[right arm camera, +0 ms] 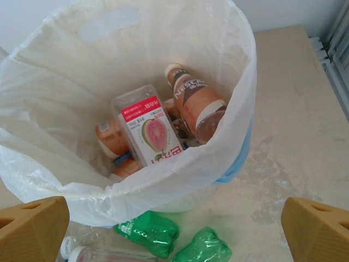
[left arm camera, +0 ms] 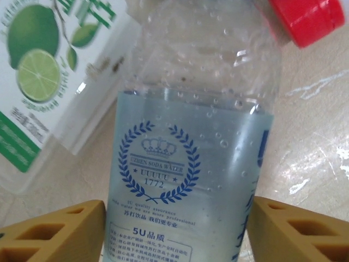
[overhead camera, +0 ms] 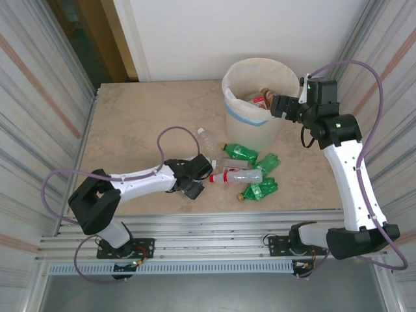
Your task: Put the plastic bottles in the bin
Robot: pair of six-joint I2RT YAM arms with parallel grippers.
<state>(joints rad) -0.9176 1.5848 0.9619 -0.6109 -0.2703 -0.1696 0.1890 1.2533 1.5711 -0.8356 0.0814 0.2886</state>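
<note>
The bin [overhead camera: 259, 133] is standing right of centre at the back of the table [overhead camera: 130, 130], a round cream bucket wearing a blue band under a crinkly translucent liner, with bottles [right arm camera: 150, 134] lying inside. The right gripper [right arm camera: 174, 224] is hovering beside it, fingers spread wide. The left gripper [left arm camera: 177, 218] is straddling a clear bottle [left arm camera: 191, 136]; I can't tell whether it is squeezing.

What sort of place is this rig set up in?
Probably a lab test cell: corrugated panels wall the table, an aluminium rail frame lines its near edge, and bottles lie staged beside the bin.
</note>
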